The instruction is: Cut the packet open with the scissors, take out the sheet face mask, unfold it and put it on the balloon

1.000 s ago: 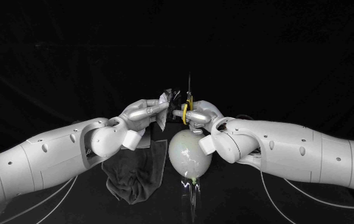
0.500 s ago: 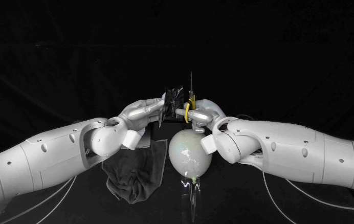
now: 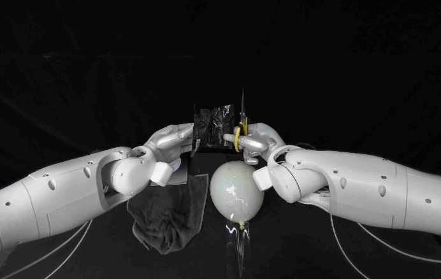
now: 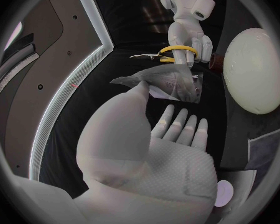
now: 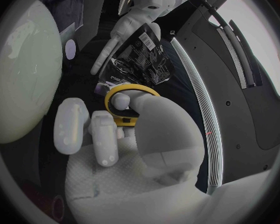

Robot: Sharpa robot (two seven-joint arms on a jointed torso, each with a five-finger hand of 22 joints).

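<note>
Cutting seems the step in hand. Below both hands sits the pale egg-shaped balloon [image 3: 236, 193]. The left hand [image 3: 173, 140] is open beside the dark glossy foil packet [image 3: 213, 123]; the right hand [image 3: 255, 140] holds the yellow-handled scissors [image 3: 241, 123], blades beside its edge. Next, the blades must close across the packet's top.

My left hand is open beside the dark, glossy packet [image 3: 213, 123]. Just right of it, my right hand [image 3: 259, 140] holds the yellow-handled scissors [image 3: 239, 129], blades pointing straight up. The pale balloon [image 3: 236, 193] lies nearer, below both, neck toward me.
</note>
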